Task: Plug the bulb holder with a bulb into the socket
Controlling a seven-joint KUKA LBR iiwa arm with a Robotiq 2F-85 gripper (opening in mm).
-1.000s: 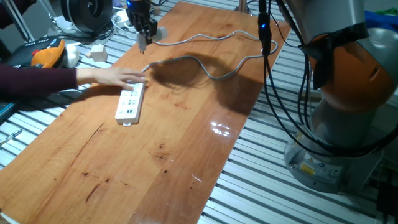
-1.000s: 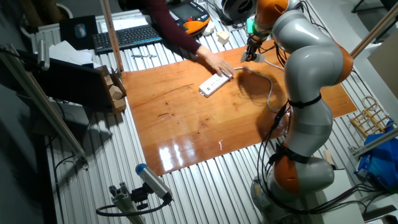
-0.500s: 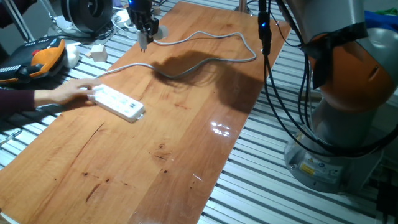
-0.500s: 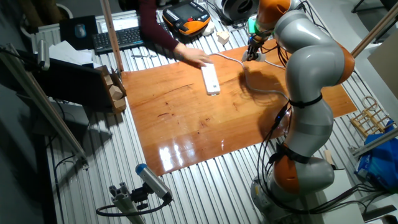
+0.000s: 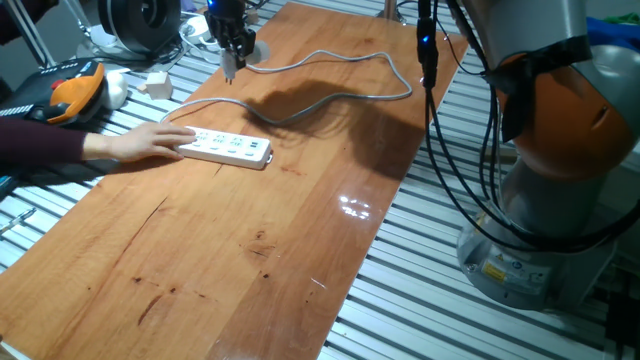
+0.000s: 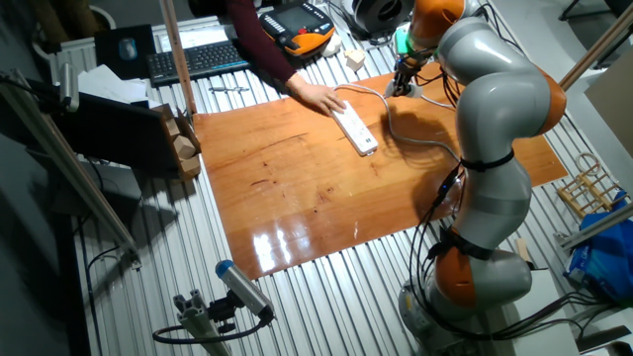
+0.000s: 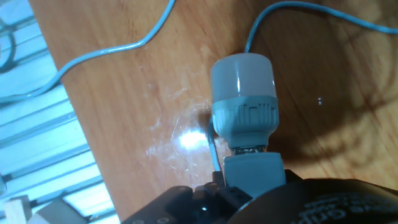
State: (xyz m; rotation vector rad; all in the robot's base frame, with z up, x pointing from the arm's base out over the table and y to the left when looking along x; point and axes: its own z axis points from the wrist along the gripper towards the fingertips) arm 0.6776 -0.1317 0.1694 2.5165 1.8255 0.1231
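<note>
The bulb holder with its round white bulb (image 7: pixel 243 93) fills the hand view, bulb end pointing away over the wood. Its plug end (image 7: pixel 252 171) sits between my fingers. My gripper (image 7: pixel 249 179) appears shut on it. In the fixed views my gripper (image 5: pixel 231 62) (image 6: pixel 400 85) is well above the table's far edge. The socket, a long white power strip (image 5: pixel 228 148) (image 6: pixel 354 127), lies flat well away from my gripper. A person's hand (image 5: pixel 140 147) (image 6: pixel 316 96) rests on one end of it. Its grey cable (image 5: pixel 340 95) loops toward my gripper.
The wooden table (image 5: pixel 250 260) has slatted metal decking around it. An orange device (image 5: pixel 75 88) and a small white block (image 5: pixel 155 85) lie off the table's left side. A keyboard (image 6: pixel 203 59) lies behind. My arm's black cables (image 5: pixel 430 100) hang at the right.
The person's hand has slid and turned the power strip, which now lies crosswise and nearer the table's middle, and the cable shifted with it. My gripper has not moved.
</note>
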